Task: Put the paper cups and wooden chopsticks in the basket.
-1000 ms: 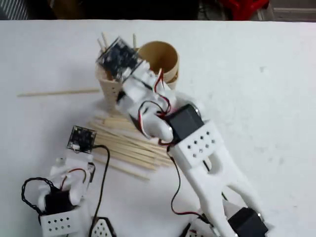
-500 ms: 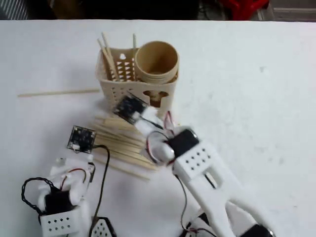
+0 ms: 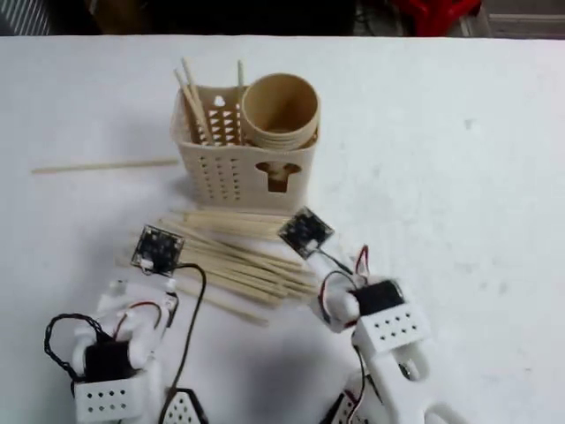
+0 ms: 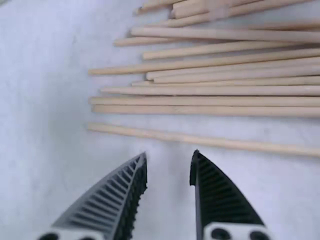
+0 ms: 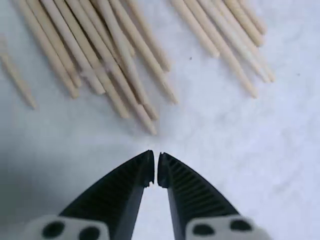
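The basket (image 3: 231, 172) stands at the far middle of the desk (image 3: 459, 132). The paper cups (image 3: 280, 106) are stacked one inside another and sit in its right part, so this half of the task looks done. A few upright chopsticks (image 3: 196, 102) lean in its left part with their ends above the rim; the narrow space there is what keeps them standing. Most of the wood is not yet in. The pile of chopsticks (image 3: 231, 256) lies flat on the desk just on the near side of the basket, between the two arms. A single chopstick (image 3: 104, 165) lies apart, to the left of the basket.

The left gripper (image 4: 168, 156) is low over the desk at the near left edge of the pile, its jaws a modest way apart and holding nothing. The closest stick runs sideways in front of the tips, along the direction in which the jaws close, so I judge the wrist would have to turn before a clean pinch.

The right gripper (image 5: 155, 155) is at the near right side of the pile, its jaws almost touching and nothing between them. The stick ends lie a little beyond its tips. It must open before it can take anything.

The sticks lie flat and close together, so a grasp may catch several at once, or roll one away.
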Motion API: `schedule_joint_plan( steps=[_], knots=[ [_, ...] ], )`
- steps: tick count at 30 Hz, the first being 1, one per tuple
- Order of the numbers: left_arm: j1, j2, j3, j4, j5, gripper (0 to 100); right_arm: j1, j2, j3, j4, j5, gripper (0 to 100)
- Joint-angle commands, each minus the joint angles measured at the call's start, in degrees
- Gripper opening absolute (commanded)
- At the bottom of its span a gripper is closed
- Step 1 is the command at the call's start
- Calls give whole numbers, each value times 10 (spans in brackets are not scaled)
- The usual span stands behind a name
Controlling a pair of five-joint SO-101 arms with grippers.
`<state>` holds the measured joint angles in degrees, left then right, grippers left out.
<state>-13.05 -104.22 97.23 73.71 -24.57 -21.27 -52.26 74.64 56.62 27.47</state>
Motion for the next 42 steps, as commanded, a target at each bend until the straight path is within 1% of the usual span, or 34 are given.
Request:
schedule_joint_plan(
  steps=[1,3,4,8,10,12,15,17,19,21,24,27,30,35,38,42],
  knots=[
    [-48,-5,-11,-26,-31,154,28,-44,19,-9,6,27],
    [-104,-5,-36,-51,-126,153,44,-66,30,-9,6,27],
    [-127,-5,-57,-55,-158,151,52,-75,35,-9,6,27],
    [-225,-3,-183,-22,-158,154,59,-95,64,-17,33,26],
    [-252,-1,-255,-4,-189,154,58,-95,78,-34,41,25],
    [-276,22,-324,11,-201,155,58,-95,83,-36,45,26],
    [-306,136,-421,1,-207,155,59,-95,84,-36,46,27],
    [-325,256,-497,-18,-214,164,58,-95,84,-36,46,27],
    [-335,400,-586,-24,-217,193,58,-95,84,-36,46,27],
    [-335,547,-686,-25,-220,207,58,-95,84,-36,46,27],
    [-311,756,-835,-21,-280,209,58,-95,84,-36,46,27],
    [-273,946,-974,13,-333,210,58,-96,84,-37,46,27],
    [-237,1106,-1102,55,-382,210,58,-97,84,-37,46,27],
    [-196,1318,-1284,71,-414,207,58,-97,85,-38,46,27],
    [-173,1411,-1362,77,-462,207,58,-100,100,-58,46,27],
    [-143,1508,-1454,84,-476,207,58,-100,106,-67,47,27]
  ],
)
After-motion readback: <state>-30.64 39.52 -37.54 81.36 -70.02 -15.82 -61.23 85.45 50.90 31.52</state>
